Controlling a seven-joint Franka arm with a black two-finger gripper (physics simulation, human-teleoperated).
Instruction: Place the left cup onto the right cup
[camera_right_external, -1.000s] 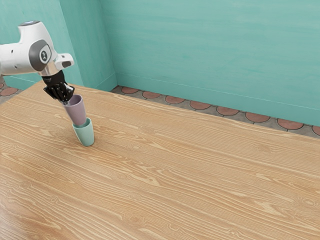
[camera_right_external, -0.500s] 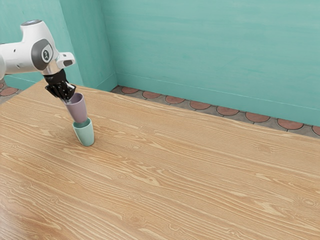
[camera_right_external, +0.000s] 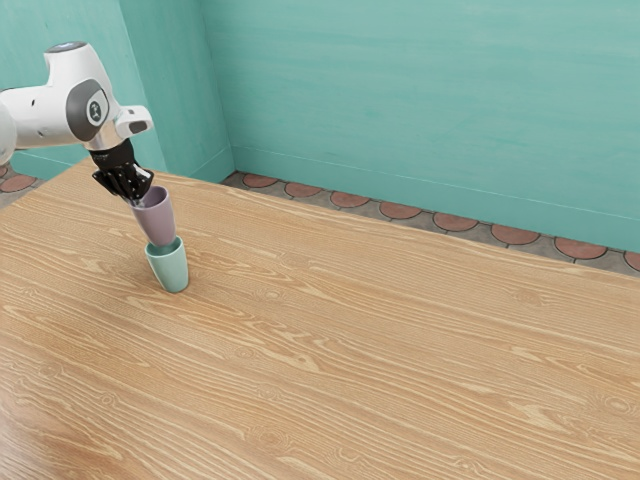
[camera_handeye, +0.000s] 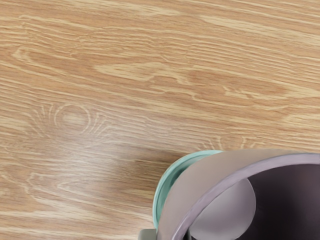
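1. Table (camera_right_external: 400, 350): light wood grain, covers most of the exterior view from lower left to right edge. In the wrist view, its grain (camera_handeye: 125, 75) lies beyond the cups.
2. Wall (camera_right_external: 420, 90): teal, across top of frame, w/ a corner at upper left.
3. Floor tiles (camera_right_external: 400, 210): reddish strip btwn wall and table's far edge.
4. Arm (camera_right_external: 60, 105): white, upper left of frame, angled down toward the cups.
5. Purple cup (camera_right_external: 156, 220): left of frame, base sunk into the teal cup, leaning toward upper left. Wrist view looks into its open mouth (camera_handeye: 210, 185).
6. Teal cup (camera_right_external: 170, 268): upright on table, under the purple one. Its rim (camera_handeye: 167, 182) shows around the purple cup's side.
7. Gripper (camera_right_external: 133, 192): black, at purple cup's rim. Can't tell if clamped or let go.
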